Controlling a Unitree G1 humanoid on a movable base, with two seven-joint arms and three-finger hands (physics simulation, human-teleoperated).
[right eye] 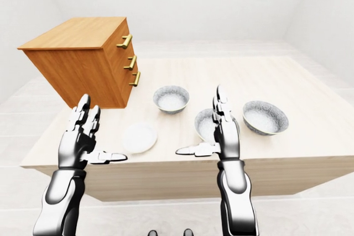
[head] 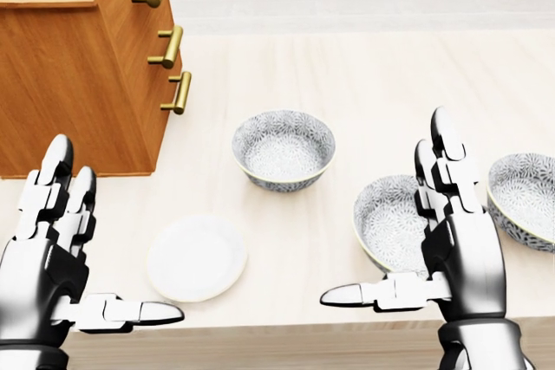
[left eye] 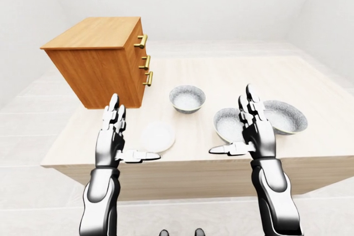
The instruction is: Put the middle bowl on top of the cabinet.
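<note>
Three patterned grey bowls stand on the pale wooden table (left eye: 310,81). The middle bowl (head: 390,218) is partly hidden behind my right hand (head: 408,240), which is raised open with fingers up and thumb pointing left. The left bowl (head: 284,148) sits nearest the cabinet, and the right bowl (head: 525,197) lies at the head view's right edge. The wooden cabinet (left eye: 97,59) with three brass handles stands at the table's left. My left hand (head: 87,262) hovers open near the table's near edge, below the cabinet, holding nothing.
A small white plate (head: 196,257) lies flat between my left hand and the left bowl. The cabinet's flat top (left eye: 94,31) is bare. Pale floor and white walls surround the table.
</note>
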